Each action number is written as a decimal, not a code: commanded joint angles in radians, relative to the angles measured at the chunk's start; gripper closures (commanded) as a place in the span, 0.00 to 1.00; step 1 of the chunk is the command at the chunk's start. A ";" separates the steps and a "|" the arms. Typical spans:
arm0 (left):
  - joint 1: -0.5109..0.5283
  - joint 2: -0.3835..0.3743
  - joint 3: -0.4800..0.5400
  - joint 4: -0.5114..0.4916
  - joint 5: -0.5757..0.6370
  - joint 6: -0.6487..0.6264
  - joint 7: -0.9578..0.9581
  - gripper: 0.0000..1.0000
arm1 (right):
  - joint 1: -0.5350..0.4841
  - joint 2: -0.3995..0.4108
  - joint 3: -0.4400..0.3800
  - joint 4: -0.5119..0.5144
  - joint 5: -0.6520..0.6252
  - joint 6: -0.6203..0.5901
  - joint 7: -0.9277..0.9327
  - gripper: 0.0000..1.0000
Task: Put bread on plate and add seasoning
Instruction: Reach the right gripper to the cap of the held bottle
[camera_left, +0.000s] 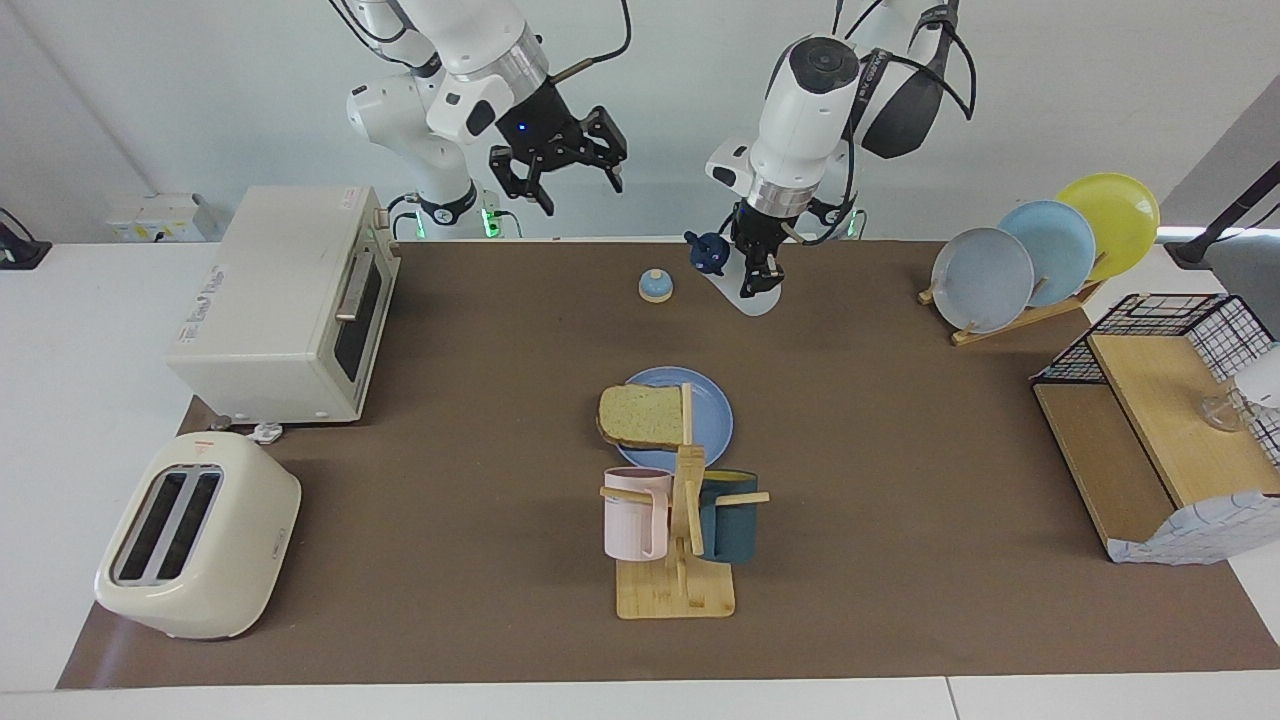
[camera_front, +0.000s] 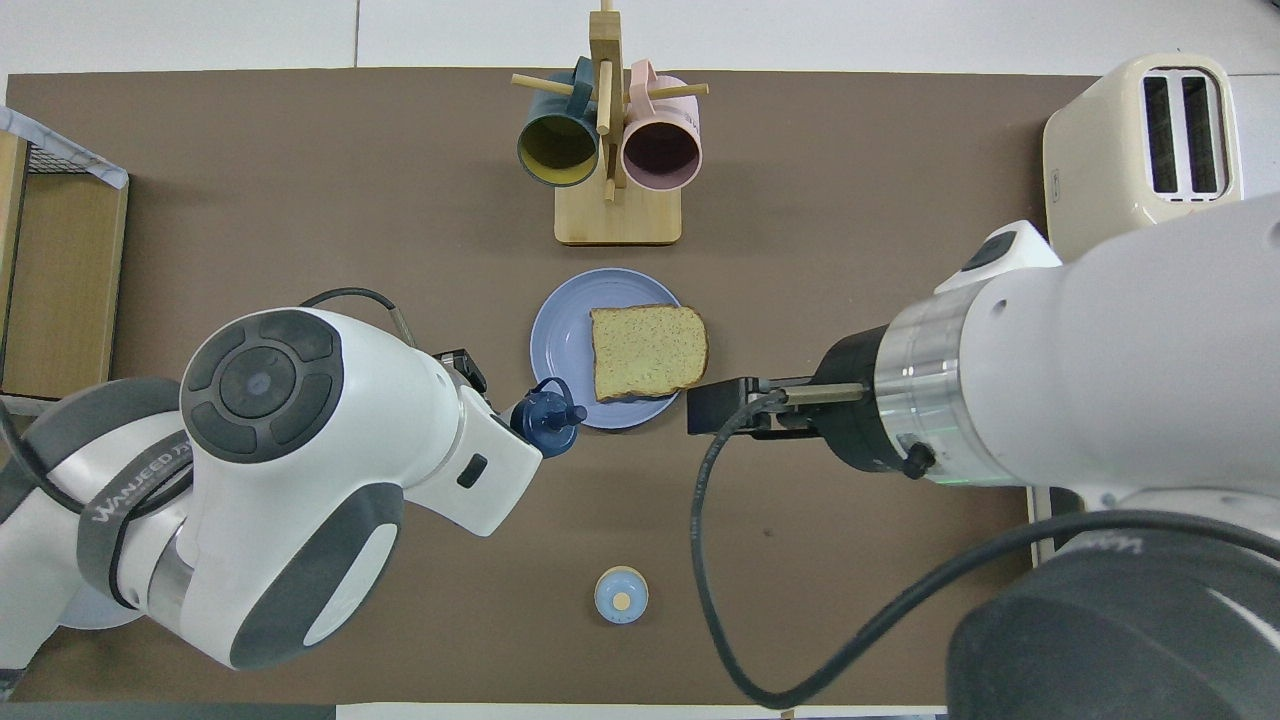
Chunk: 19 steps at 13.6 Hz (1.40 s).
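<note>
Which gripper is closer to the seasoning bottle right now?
Left. The left gripper is shut on the seasoning bottle, holding it tilted in the air. The right gripper hangs raised toward the right arm's end, apart from it.

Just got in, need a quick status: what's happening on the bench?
The bread already lies on the plate. The left gripper is shut on the seasoning, holding it tilted in the air over the table's robot end, beside the small bell, not yet over the plate. The right gripper is open, empty, raised high near the middle of the table.
</note>
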<state>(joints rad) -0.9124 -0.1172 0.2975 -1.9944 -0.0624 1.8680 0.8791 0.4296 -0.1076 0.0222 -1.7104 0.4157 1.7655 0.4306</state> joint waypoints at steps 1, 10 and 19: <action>-0.014 -0.064 0.005 -0.064 0.023 0.002 0.011 1.00 | 0.049 -0.072 -0.007 -0.150 0.043 0.141 0.034 0.29; -0.013 -0.070 0.003 -0.078 0.021 0.011 -0.005 1.00 | 0.182 -0.040 -0.004 -0.210 0.041 0.393 0.200 0.44; -0.011 -0.070 0.003 -0.078 0.018 0.014 -0.008 1.00 | 0.198 0.012 -0.002 -0.209 0.041 0.489 0.211 0.52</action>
<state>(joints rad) -0.9123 -0.1509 0.2953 -2.0394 -0.0594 1.8685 0.8804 0.6227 -0.1126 0.0193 -1.9118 0.4389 2.2104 0.6257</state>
